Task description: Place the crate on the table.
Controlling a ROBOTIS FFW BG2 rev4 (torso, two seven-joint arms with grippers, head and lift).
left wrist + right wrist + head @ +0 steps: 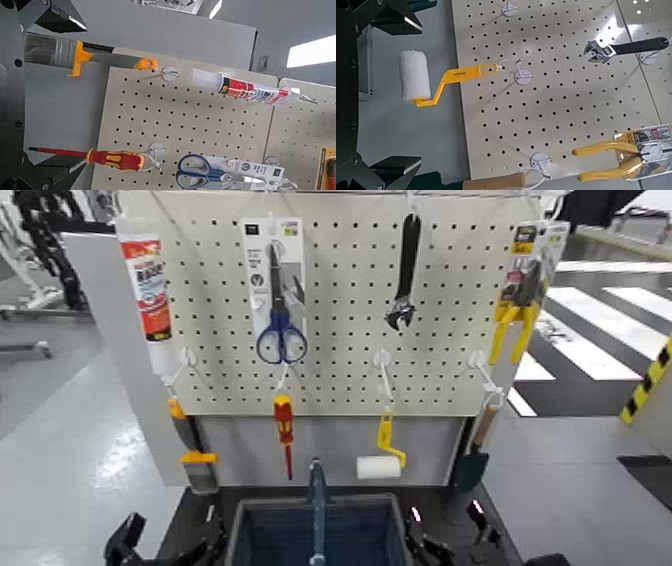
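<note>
Two grippers, left [170,542] and right [449,532], stand with jaws apart beside the crate [265,504]. It sits on the table [194,515], handle upright, apparently self-supported, so neither need grip it.

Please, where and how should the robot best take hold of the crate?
The side walls' top rims look best: the left gripper on the left one, the right gripper on the right one, each coming in from its own side. The crate sits upright between them, its thick rim exposed, while the pegboard stands behind.
</note>
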